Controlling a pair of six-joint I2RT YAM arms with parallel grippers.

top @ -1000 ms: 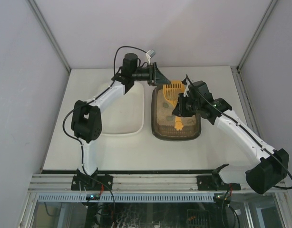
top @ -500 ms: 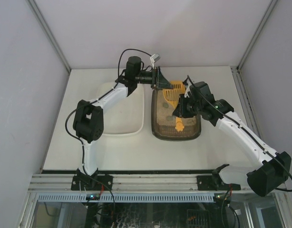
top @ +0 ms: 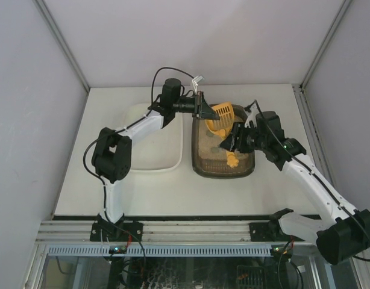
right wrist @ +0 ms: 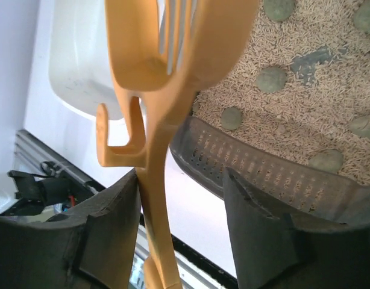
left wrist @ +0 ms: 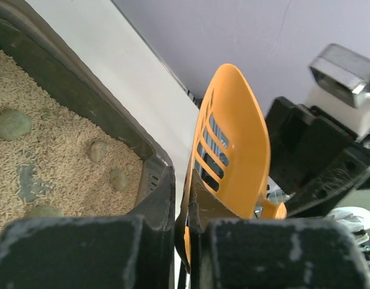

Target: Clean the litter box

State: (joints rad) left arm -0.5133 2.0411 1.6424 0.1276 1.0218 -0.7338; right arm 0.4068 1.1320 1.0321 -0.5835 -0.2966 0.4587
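The litter box (top: 223, 173) is a dark tray of beige litter (left wrist: 58, 150) with grey-green clumps (right wrist: 271, 78). An orange slotted scoop (top: 220, 118) hangs tilted over its far end. My left gripper (top: 202, 108) is shut on the edge of the scoop's bowl (left wrist: 239, 138), and its jaws pinch the thin orange wall between them. My right gripper (top: 229, 142) is open over the tray's near half. The scoop's handle (right wrist: 158, 180) runs down between its fingers, resting against the left finger (right wrist: 106, 235), with a wide gap to the other one.
A white rounded tub (top: 155, 144) stands just left of the litter box, also seen at the upper left in the right wrist view (right wrist: 82, 60). Grey walls close in the white table at the back and both sides. A metal rail runs along the near edge (top: 185, 232).
My right gripper has opened off the scoop's handle and moved slightly right. My left gripper has closed tight on the scoop's bowl, and the scoop has tilted and shifted a little right.
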